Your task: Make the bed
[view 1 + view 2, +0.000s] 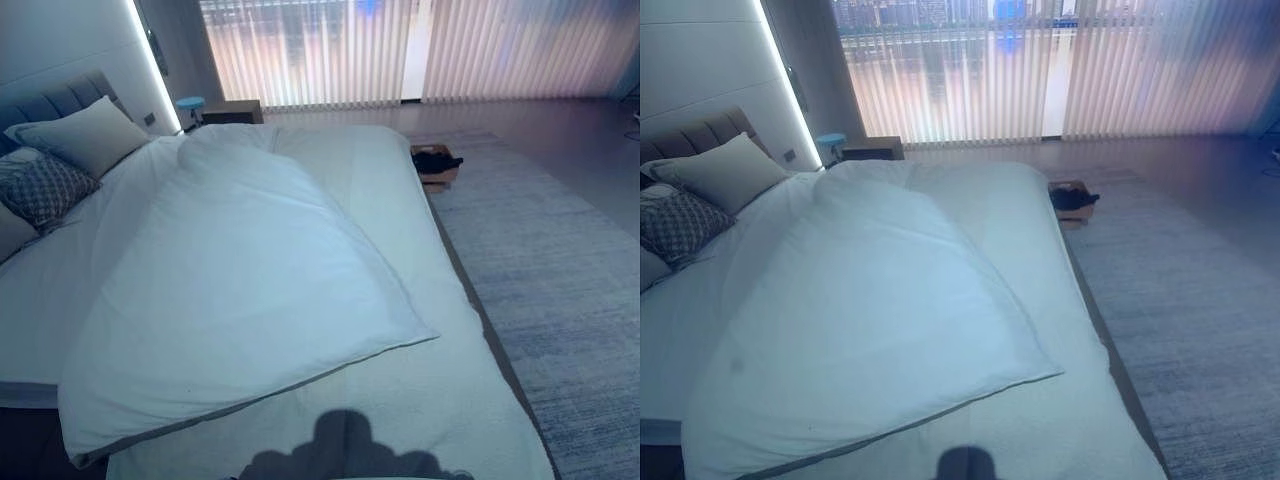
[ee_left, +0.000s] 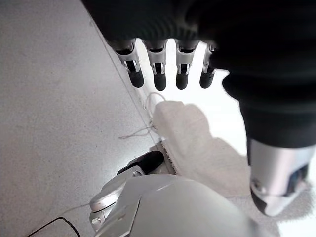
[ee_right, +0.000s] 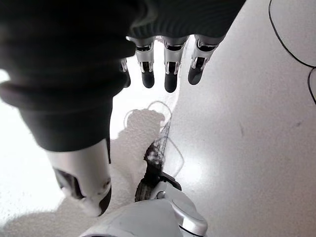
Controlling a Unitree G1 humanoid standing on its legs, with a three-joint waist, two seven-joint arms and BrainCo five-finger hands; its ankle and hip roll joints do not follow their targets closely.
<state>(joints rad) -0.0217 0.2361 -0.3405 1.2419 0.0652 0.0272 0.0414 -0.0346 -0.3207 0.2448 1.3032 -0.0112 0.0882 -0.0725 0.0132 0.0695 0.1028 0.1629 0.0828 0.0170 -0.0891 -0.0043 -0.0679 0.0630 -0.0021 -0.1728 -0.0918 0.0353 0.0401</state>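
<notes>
A white duvet [image 1: 240, 290] lies askew on the bed [image 1: 440, 410], bunched diagonally. One corner points toward the bed's right side, and its near left part hangs over the left edge. The right strip and foot of the mattress are uncovered. A light pillow [image 1: 85, 135] and a patterned pillow [image 1: 45, 188] rest against the grey headboard [image 1: 55, 100] at the far left. My left hand [image 2: 159, 71] hangs above the floor with straight fingers, holding nothing. My right hand [image 3: 168, 74] hangs the same way, open and empty.
A grey rug [image 1: 560, 280] runs along the bed's right side, with a small box [image 1: 436, 165] holding something dark at its far end. A nightstand [image 1: 232, 110] and blue stool [image 1: 190, 103] stand by the blinds [image 1: 400, 50]. White fabric [image 2: 197, 143] meets grey floor [image 2: 54, 113] below my hands.
</notes>
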